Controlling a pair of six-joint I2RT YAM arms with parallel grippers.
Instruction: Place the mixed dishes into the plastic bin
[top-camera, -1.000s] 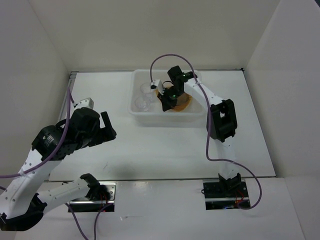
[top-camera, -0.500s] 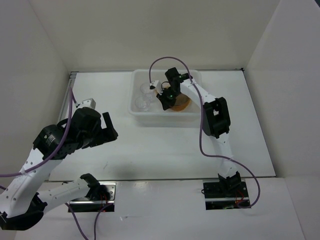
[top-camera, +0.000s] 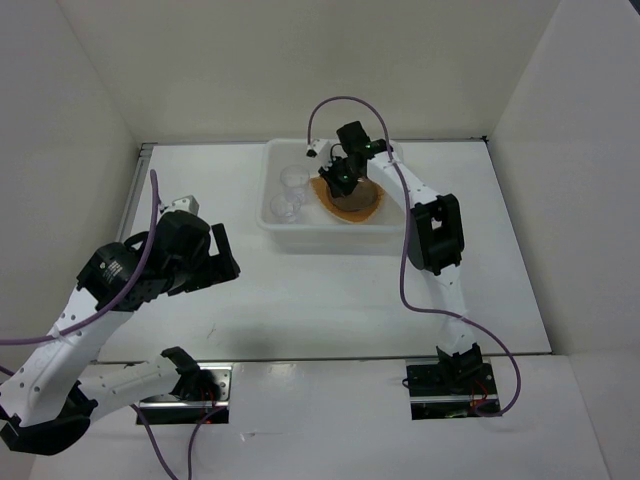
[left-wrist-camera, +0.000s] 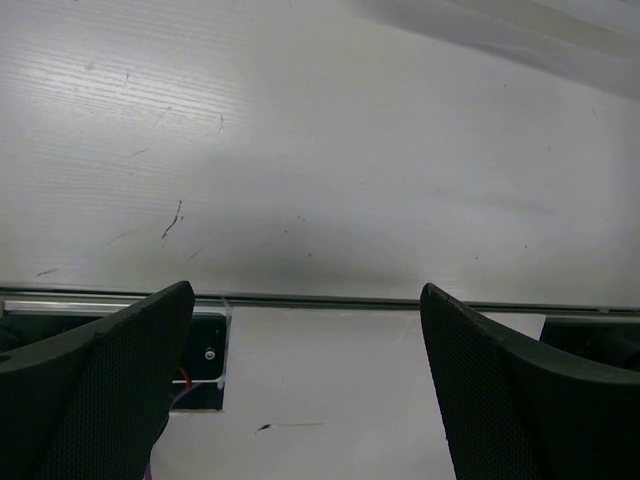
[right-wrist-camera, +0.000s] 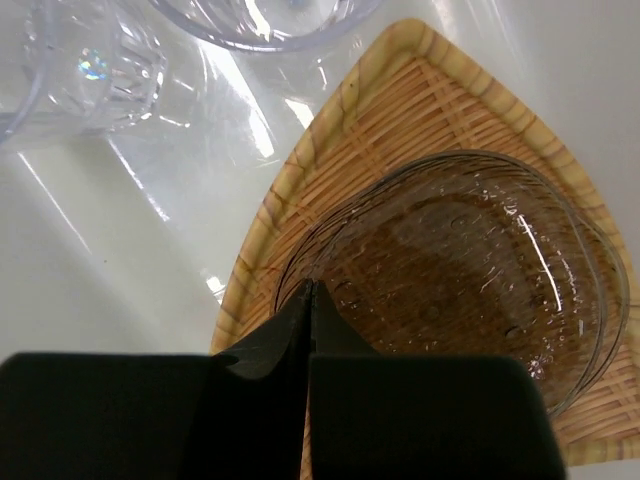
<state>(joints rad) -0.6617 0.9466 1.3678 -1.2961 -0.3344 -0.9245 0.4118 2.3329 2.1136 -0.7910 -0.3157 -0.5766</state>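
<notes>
My right pincer (right-wrist-camera: 308, 300) is pressed together, with nothing that I can see caught between the tips. It hangs low inside the bin (top-camera: 335, 240), right at the near rim of the saucers (right-wrist-camera: 460, 280). My left pincer (left-wrist-camera: 307, 295) is spread wide and holds nothing, well apart from the bin, over bare surface (left-wrist-camera: 350, 150). The dishes all lie in the bin. The tray (right-wrist-camera: 400, 130) is flat on its floor with the saucers nested on it. One cup (right-wrist-camera: 90, 60) stands to the tray's left and a second cup (right-wrist-camera: 262, 18) stands just beyond that. The danger I judge nearest is my own tips. They sit so close to the saucer rim that a sideways or tilted move out could hook it. That could slide the stack off the woven tray or flip a saucer against the bin wall. A swing to the left could also clip a cup and topple it, since both look light and stand close by. I would rise straight up before turning away. By my count there are one tray, two cups and one bin. The saucers show doubled rim lines, so I take them for two, though I cannot be sure of the number through the tinted plastic.
</notes>
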